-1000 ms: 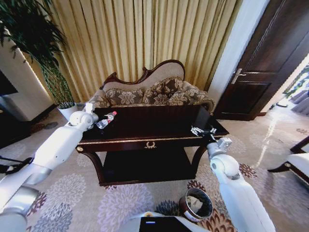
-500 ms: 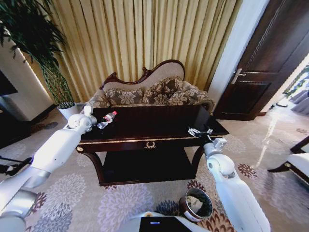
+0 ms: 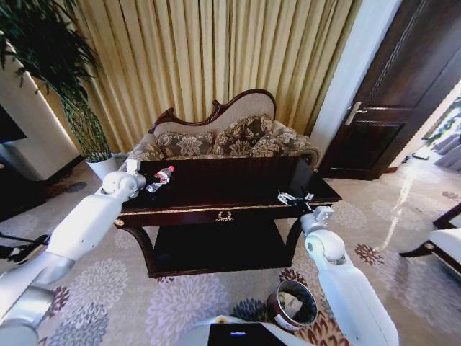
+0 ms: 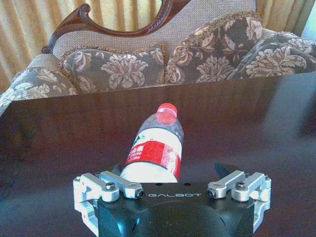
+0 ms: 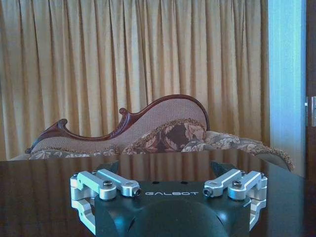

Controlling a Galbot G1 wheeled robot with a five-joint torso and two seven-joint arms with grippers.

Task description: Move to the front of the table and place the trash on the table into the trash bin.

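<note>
The bottle (image 4: 155, 148) lies on the table (image 3: 230, 184), its base hidden between the left gripper's (image 4: 173, 185) spread fingers. The right gripper (image 3: 295, 197), open, hovers at the table's front edge; the bin (image 3: 293, 304) stands on the carpet below.

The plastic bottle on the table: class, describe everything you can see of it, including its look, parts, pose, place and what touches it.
The plastic bottle is small and clear, with a red cap and a red and white label band around its middle. It lies on its side on the dark glossy table, near the table's left end, cap pointing toward the sofa. The left gripper is open with the bottle's base between its fingers; whether they touch it cannot be told.
</note>
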